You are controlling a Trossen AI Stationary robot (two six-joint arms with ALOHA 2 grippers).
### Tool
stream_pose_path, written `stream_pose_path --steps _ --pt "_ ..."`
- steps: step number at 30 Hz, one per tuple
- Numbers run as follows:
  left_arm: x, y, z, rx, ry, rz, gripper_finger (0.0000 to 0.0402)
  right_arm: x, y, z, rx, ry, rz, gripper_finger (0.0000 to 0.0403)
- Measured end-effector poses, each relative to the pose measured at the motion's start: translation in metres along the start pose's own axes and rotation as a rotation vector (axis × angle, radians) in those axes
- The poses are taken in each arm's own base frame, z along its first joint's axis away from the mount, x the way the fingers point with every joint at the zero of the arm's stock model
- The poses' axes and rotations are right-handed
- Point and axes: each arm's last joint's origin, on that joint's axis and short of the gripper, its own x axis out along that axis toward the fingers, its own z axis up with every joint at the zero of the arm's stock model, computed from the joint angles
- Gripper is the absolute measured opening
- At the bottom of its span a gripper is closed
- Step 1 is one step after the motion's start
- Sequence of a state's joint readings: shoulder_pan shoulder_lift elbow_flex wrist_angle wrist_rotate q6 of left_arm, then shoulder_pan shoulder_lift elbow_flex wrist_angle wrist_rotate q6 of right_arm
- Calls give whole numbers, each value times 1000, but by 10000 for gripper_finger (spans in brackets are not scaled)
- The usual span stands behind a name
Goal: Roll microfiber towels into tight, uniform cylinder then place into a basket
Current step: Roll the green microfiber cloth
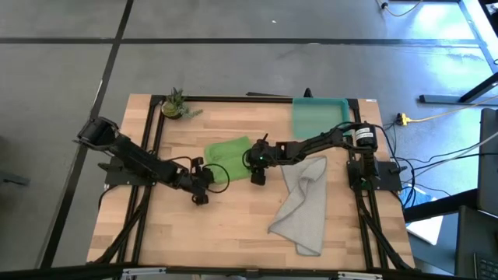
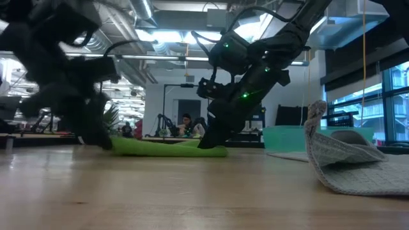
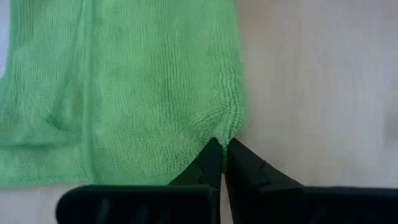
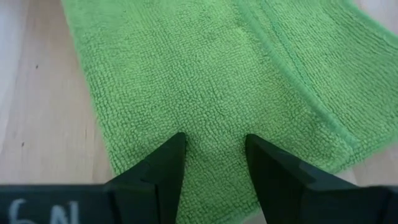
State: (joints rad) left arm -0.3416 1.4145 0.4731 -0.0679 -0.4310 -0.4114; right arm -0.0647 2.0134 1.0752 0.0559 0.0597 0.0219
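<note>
Wooden table (image 1: 233, 225): both arms reach low to the lime green towel (image 1: 227, 152) mid-table; left gripper (image 3: 222, 149) pinches its edge, right gripper (image 4: 214, 152) presses it half-spread; only the low view shows a person (image 2: 186, 124) behind

Light wooden table (image 1: 233, 225), black frame along edges. Lime green towel (image 1: 228, 151) flat near middle. Grey towel (image 1: 305, 204) rumpled toward right side, one part folded up. Teal basket (image 1: 319, 117) at far right corner. Small potted plant (image 1: 174, 103) at far left corner.
</note>
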Motion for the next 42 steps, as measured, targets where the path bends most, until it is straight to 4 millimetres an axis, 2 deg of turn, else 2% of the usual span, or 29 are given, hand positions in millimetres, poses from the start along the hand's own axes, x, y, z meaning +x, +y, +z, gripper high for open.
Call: stream_pose_path --steps 7,15,20,24,37,42 --pt "-8 13 27 -119 66 -32 3 1 0 0 -1 -11 5 174" --pt "-13 41 56 -219 154 58 2 2 0 0 -3 -8 9 174" --pt "-8 61 56 -334 205 96 1 2 0 -1 -3 -7 9 174" --pt "2 69 53 -362 247 127 1 2 0 -1 -4 -5 10 174" --pt "39 70 40 -336 367 197 1 0 0 0 -4 -11 10 174" --pt "41 70 40 -337 363 197 0 -16 -1 5 -30 -1 9 174"
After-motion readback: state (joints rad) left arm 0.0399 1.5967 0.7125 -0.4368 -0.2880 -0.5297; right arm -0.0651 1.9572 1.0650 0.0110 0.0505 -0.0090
